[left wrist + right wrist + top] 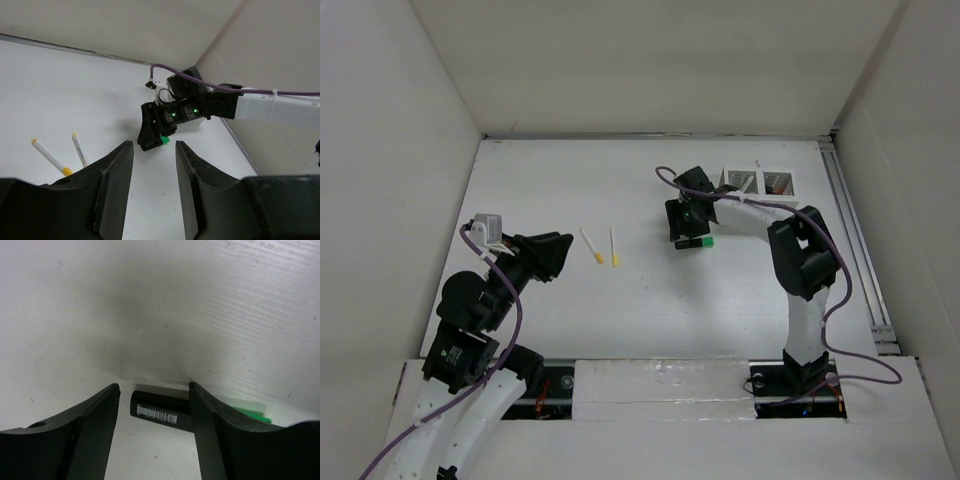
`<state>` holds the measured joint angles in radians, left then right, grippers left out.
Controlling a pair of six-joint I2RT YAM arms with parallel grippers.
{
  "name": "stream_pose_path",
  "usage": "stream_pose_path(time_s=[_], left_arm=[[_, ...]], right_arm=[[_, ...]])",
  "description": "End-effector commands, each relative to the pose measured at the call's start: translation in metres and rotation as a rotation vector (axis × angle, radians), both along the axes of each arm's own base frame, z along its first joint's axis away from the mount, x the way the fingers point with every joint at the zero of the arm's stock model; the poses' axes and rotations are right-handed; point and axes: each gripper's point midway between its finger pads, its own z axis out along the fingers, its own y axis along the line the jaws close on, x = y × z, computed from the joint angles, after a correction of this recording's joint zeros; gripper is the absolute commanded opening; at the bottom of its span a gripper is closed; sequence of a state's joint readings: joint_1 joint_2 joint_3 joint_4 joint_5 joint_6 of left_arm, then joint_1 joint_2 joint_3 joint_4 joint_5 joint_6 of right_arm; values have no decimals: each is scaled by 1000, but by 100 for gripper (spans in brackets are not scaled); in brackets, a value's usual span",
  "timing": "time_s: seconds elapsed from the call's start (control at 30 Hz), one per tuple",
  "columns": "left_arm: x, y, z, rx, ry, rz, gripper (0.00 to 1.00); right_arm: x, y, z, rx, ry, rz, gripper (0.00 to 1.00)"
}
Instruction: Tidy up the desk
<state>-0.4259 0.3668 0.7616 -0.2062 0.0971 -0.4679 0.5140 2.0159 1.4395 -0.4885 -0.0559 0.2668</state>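
The white desk [600, 180] carries a black marker with a green cap [695, 242] near its middle. My right gripper [686, 228] hovers right over the marker, open. In the right wrist view the marker's black barrel [161, 410] lies crosswise on the desk between the open fingers [95, 425], touching neither, and its green cap [254, 413] shows behind the right finger. Two white pens with yellow caps [592, 245] [614, 246] lie side by side left of the marker. My left gripper [563, 256] is open and empty, left of the pens.
A small white two-compartment slotted box [760, 181] stands at the back right, behind the right arm. A metal rail [850, 220] runs along the desk's right edge. White walls enclose the left, back and right sides. The left wrist view shows the pens [50, 156] and the right gripper [157, 125].
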Motion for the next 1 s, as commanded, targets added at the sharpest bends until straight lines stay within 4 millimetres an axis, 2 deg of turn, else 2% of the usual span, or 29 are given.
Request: stream_pose_path(time_s=[0.0, 0.1, 0.2, 0.3, 0.33, 0.37, 0.47, 0.5, 0.6, 0.67, 0.7, 0.73, 0.8, 0.83, 0.9, 0.97], left_arm=[[-5, -1, 20, -19, -73, -16, 35], [-5, -1, 20, -17, -74, -17, 35], [-5, -1, 20, -18, -74, -16, 35], [-5, -1, 20, -19, -73, -17, 35], [-5, -1, 20, -19, -73, -17, 35], [-4, -1, 20, -19, -73, -17, 35], [-4, -2, 20, -18, -72, -19, 35], [-5, -2, 21, -19, -75, -22, 35], [-5, -2, 20, -19, -75, -22, 35], [-5, -2, 20, -19, -75, -22, 35], [-6, -3, 21, -22, -78, -27, 35], [-5, -3, 20, -20, -74, -25, 35], [-5, -3, 21, -21, -76, -27, 35], [-5, -3, 21, -21, -76, -28, 35], [-4, -3, 21, -21, -74, -25, 35], [-5, -2, 21, -18, -77, -23, 35]], right_arm=[[-17, 12, 5, 43, 14, 21, 63], [-22, 10, 1, 8, 3, 1, 69], [-26, 6, -1, -18, -4, -16, 70], [-22, -1, 7, -17, -53, -73, 70], [-14, -1, 15, 3, -94, -126, 70], [-11, 0, 33, 36, -138, -152, 70], [-2, -16, 54, 96, -215, -294, 72], [1, -23, 73, 135, -260, -331, 73], [0, -44, 81, 178, -290, -438, 76], [1, -62, 70, 156, -281, -498, 78], [1, -64, 65, 142, -274, -510, 79], [2, -75, 50, 97, -248, -545, 79], [7, -75, 45, 69, -226, -550, 79], [7, -76, 33, 34, -199, -553, 79], [16, -75, 34, 17, -198, -565, 78], [22, -75, 25, -8, -180, -583, 76]])
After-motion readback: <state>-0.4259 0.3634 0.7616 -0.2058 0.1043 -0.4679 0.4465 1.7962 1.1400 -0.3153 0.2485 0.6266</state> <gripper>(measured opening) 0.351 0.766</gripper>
